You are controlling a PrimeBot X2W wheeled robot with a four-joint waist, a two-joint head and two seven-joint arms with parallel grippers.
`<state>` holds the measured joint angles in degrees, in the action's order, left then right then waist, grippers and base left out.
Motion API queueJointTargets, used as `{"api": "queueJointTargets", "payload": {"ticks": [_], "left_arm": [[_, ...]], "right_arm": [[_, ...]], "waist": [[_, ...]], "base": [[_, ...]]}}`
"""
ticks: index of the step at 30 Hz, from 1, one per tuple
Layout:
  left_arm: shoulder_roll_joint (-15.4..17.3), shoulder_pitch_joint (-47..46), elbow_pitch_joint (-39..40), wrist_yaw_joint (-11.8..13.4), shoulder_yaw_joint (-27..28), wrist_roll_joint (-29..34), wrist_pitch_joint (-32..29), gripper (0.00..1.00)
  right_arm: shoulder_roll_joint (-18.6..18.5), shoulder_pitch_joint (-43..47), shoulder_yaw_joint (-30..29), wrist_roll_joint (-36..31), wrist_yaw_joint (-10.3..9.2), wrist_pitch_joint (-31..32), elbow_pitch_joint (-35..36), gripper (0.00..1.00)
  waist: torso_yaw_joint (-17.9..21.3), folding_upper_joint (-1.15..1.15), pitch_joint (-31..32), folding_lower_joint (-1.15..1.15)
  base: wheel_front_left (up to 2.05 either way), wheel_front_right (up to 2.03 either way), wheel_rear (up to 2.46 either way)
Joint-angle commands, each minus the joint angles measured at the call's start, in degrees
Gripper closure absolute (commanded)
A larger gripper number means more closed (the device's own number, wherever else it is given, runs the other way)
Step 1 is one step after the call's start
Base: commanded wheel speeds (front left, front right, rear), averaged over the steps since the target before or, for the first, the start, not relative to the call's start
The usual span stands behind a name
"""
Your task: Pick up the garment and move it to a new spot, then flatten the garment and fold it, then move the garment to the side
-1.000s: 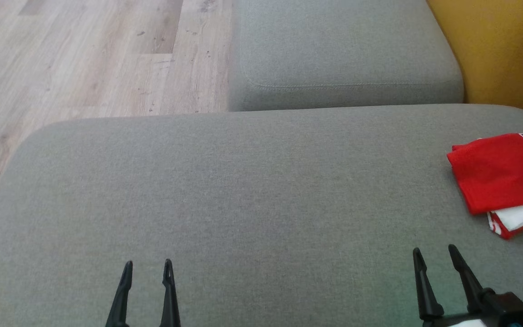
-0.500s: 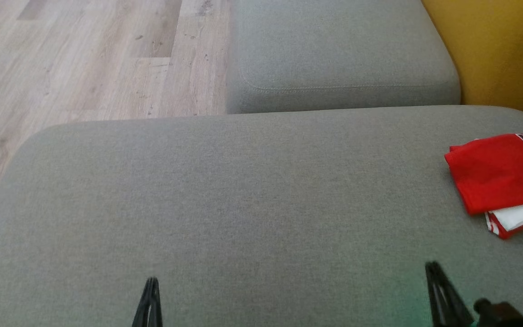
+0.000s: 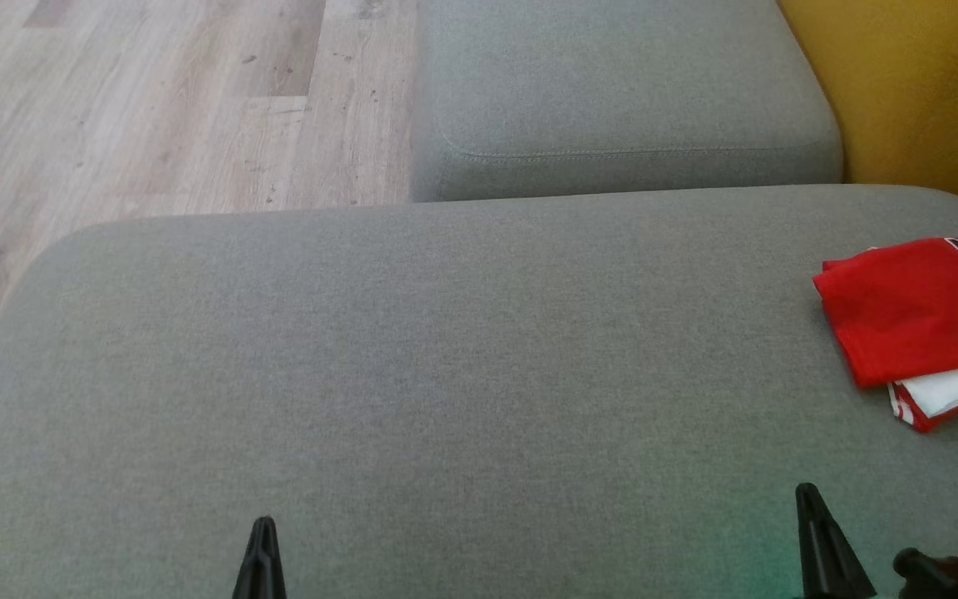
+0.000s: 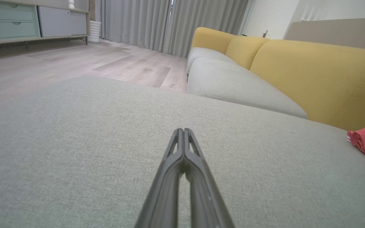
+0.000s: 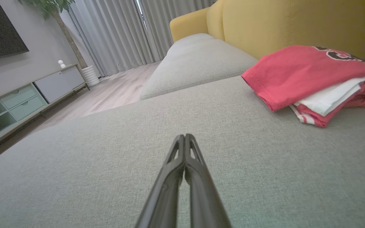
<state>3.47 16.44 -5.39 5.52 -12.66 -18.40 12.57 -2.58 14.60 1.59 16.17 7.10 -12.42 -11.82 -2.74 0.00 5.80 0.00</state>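
Ahead and right of my right gripper [image 3: 807,496], the folded red fabric garment [image 3: 903,312] lies on the grey fabric cushion [image 3: 446,349]. My right gripper and left gripper [image 3: 264,529] are both clenched, empty, apart from it.

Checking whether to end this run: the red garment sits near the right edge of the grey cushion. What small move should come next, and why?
Probably none beyond parking both arms at rest. The red garment looks folded and lies near the right edge of the cushion. The left gripper and the right gripper are shut on nothing and apart from it.
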Motion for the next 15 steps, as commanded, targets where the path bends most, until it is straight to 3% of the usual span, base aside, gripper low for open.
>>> {"api": "queueJointTargets", "payload": {"ticks": [1, 15], "left_arm": [[0.42, -3.20, 1.37, -0.35, 1.29, -2.16, -0.35, 1.00], [0.81, -5.64, -0.11, -1.95, 2.73, -11.38, -2.06, 1.00]], "right_arm": [[-0.64, -3.25, -0.20, 2.31, 0.05, 0.45, 1.50, 1.00], [-0.99, -5.33, -0.60, 11.64, 0.09, 2.23, 1.07, 1.00]], "waist": [[0.05, 0.00, -0.11, 0.00], [0.37, 0.00, -0.81, 0.00]], "base": [[0.00, 0.00, 0.00], [0.00, 0.00, 0.00]]}}
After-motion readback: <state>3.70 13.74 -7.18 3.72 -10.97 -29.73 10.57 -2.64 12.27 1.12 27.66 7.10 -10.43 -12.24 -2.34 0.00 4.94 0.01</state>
